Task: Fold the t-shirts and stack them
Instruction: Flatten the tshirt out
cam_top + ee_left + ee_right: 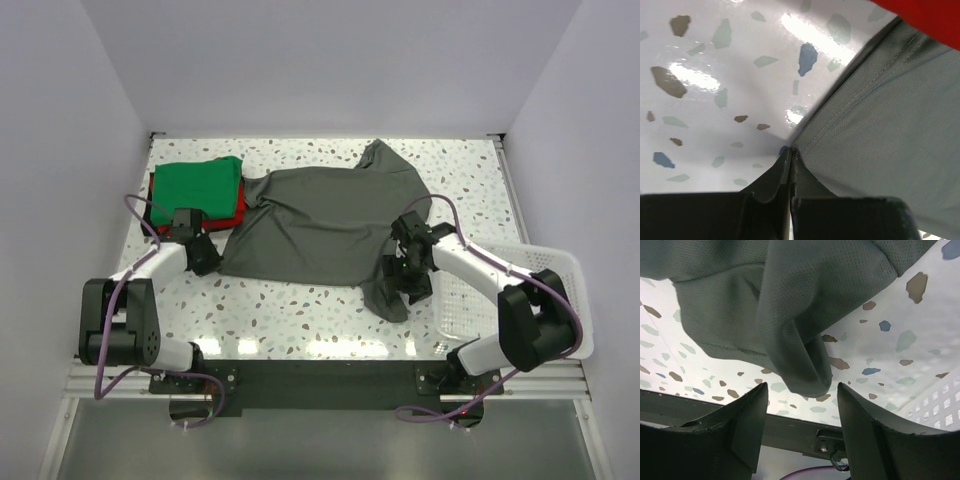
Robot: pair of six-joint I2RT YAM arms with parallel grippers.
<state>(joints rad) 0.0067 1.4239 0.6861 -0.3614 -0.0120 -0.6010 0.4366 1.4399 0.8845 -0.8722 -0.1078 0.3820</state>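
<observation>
The large charcoal-grey t-shirt [320, 215] lies spread on the speckled table, with its lower right part bunched up. The green t-shirt [198, 184] is folded and lies on the folded red t-shirt [235, 218] at the back left. My left gripper [205, 258] is shut on the grey shirt's near-left hem corner [805, 145], low over the table. A red edge [930, 15] shows behind it in the left wrist view. My right gripper [408, 280] is open. A hanging fold of the grey shirt [800, 360] is just beyond its fingertips [760, 390], not held.
A white mesh basket [560, 270] stands at the right edge of the table, beside the right arm, and shows in the right wrist view [945, 407]. The metal rail [320, 372] runs along the near edge. White walls enclose the table.
</observation>
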